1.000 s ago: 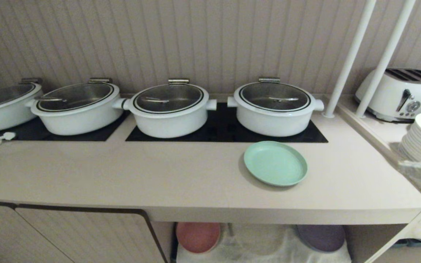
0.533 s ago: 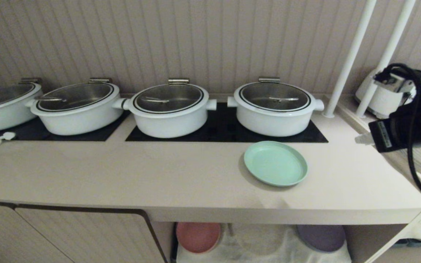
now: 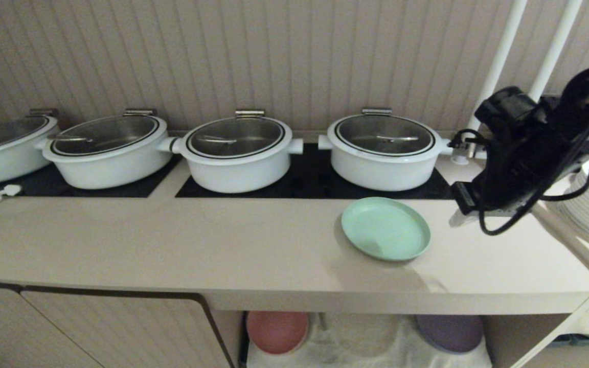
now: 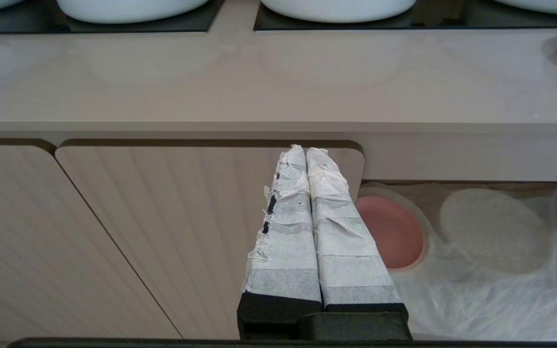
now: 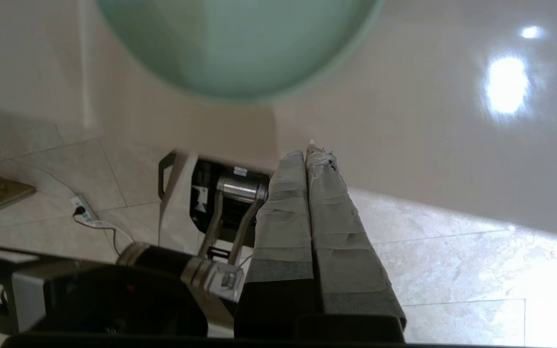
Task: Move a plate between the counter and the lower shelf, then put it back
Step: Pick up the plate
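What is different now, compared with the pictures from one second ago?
The right arm has swung in from the right edge of the head view; its right gripper, fingers shut and holding nothing, now hangs over the counter just right of the mint-green plate. The plate, the four white pots and the left gripper, shut by the cabinet door, have not moved.

Right arm raised at the right end of the counter, wrist bent, cables looping beneath it. Right gripper: tape-wrapped fingers pressed together, holding nothing. Left gripper: parked low before the counter's front edge, taped fingers likewise closed and empty.
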Controlling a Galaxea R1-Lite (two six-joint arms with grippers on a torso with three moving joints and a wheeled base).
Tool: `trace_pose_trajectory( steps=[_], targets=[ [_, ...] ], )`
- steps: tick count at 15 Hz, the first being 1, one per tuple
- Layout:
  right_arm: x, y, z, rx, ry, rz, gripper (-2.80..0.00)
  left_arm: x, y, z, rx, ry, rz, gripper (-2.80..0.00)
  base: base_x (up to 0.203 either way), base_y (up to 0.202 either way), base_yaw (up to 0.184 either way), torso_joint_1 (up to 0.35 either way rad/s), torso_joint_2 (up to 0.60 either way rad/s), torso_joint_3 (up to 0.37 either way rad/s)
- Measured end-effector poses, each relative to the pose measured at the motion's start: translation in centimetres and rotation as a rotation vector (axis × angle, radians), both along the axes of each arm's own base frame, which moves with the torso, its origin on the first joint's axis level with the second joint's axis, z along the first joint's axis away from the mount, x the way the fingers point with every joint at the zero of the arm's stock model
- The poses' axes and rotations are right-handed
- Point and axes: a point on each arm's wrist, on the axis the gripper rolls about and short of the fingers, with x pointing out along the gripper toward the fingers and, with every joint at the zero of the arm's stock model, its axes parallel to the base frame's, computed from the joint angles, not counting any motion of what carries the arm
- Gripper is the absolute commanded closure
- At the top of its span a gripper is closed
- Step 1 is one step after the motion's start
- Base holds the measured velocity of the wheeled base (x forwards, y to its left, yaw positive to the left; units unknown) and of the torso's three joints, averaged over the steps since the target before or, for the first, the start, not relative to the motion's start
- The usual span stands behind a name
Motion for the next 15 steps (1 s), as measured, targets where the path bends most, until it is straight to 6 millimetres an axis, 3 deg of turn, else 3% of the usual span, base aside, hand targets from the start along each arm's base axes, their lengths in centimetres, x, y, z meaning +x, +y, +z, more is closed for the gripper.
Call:
trace_pose_trajectory(
  steps=[4, 5, 8, 15],
  targets=[
    [4.2, 0.9, -2.4, -0.01, 0.028, 0.007, 0.0, 0.0, 0.0, 0.0, -0.001, 0.0, 0.0, 0.0, 0.0, 0.0, 0.0, 0.0, 0.0, 0.0],
    [4.9, 0.8, -3.3, -0.02, 0.047, 0.016, -2.8, 0.0, 0.0, 0.0, 0.0, 0.0, 0.0, 0.0, 0.0, 0.0, 0.0, 0.0, 0.0, 0.0],
    [6.1, 0.5, -5.1, -0.033, 0.079, 0.008, -2.8, 0.0, 0.0, 0.0, 0.0, 0.0, 0.0, 0.0, 0.0, 0.0, 0.0, 0.0, 0.0, 0.0],
    [7.7, -0.9, -6.7, -0.041, 0.075, -0.019, -2.8, 0.0, 0.0, 0.0, -0.001, 0.0, 0.0, 0.0, 0.0, 0.0, 0.0, 0.0, 0.0, 0.0]
  ],
)
